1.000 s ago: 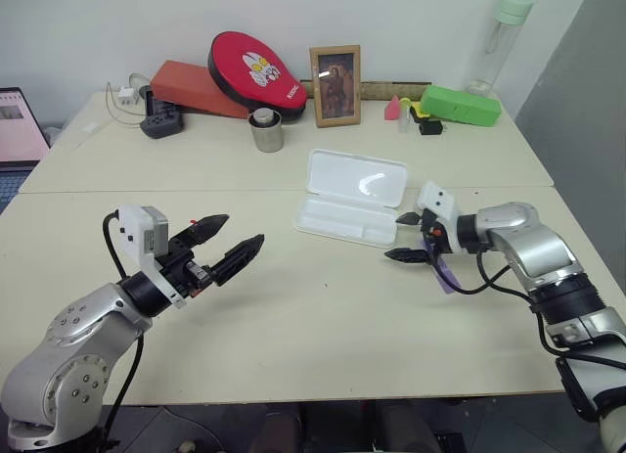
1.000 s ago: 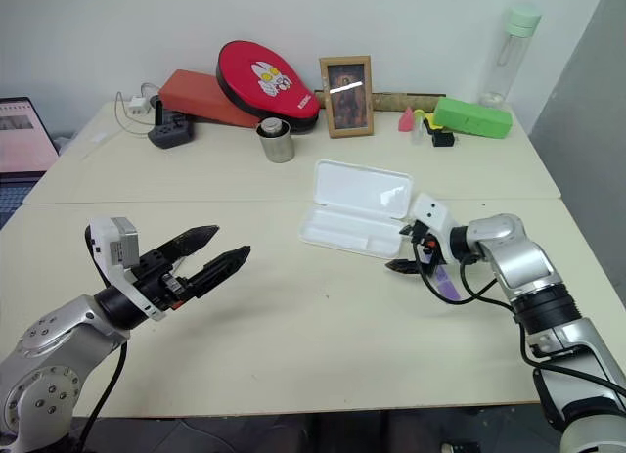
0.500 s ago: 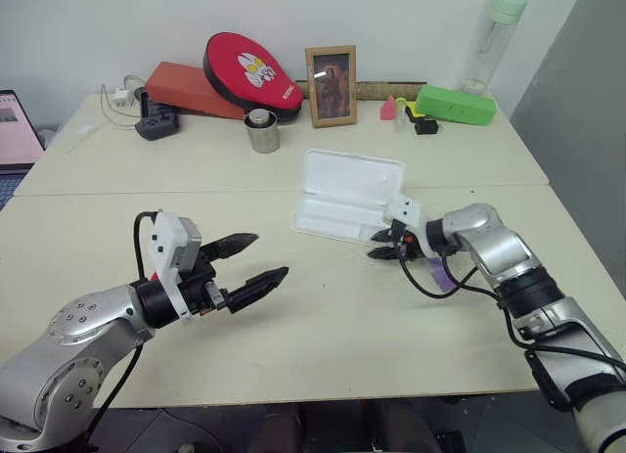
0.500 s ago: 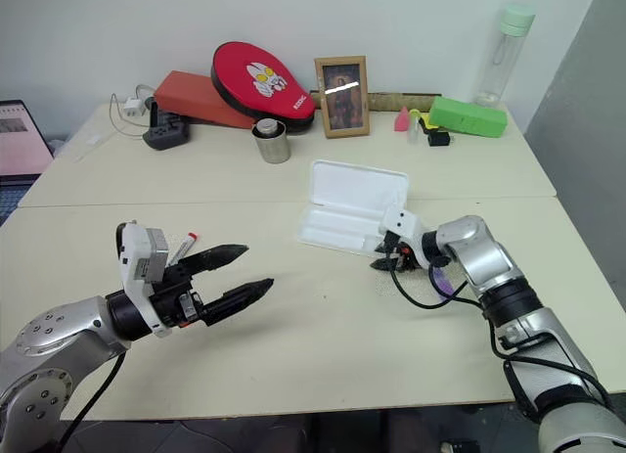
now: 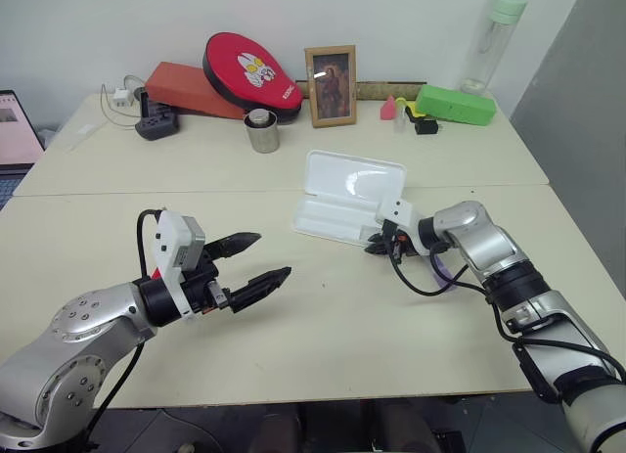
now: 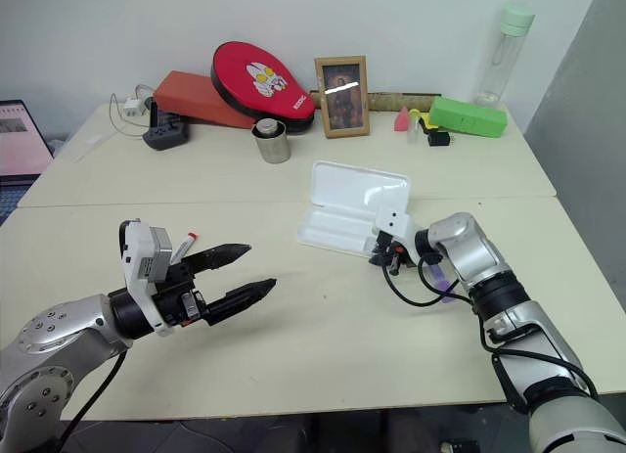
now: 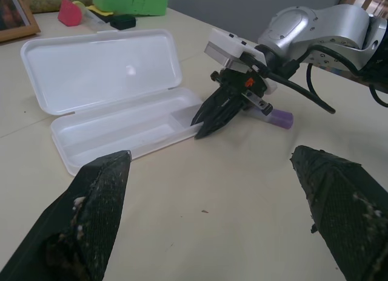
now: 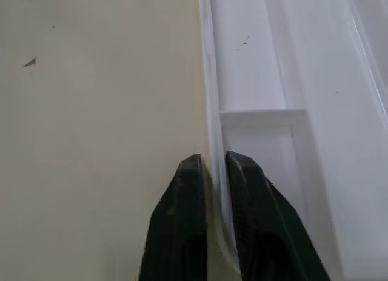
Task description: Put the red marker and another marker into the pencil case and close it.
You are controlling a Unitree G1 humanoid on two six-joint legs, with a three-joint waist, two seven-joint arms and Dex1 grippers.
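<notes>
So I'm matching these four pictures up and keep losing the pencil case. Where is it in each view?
Left eye view: pencil case lies open at centre, lid raised at the back.
Right eye view: same, centre.
Left wrist view: upper left.
Right wrist view: its white tray wall runs up the picture.
Shared landmark: the right gripper, shut on the tray's front wall at its near corner.

Far edge of table (image 5: 323, 336), left to right: laptop (image 5: 18, 130) at the left edge, white charger (image 5: 124, 96), dark power strip (image 5: 156, 127), orange-red box (image 5: 186, 89) with a red oval case (image 5: 252, 69) leaning on it, metal cup (image 5: 262, 131), framed picture (image 5: 333, 72) upright, pink cone (image 5: 390, 107), green box (image 5: 456, 105), clear bottle (image 5: 492, 42) with pale green cap behind it.
</notes>
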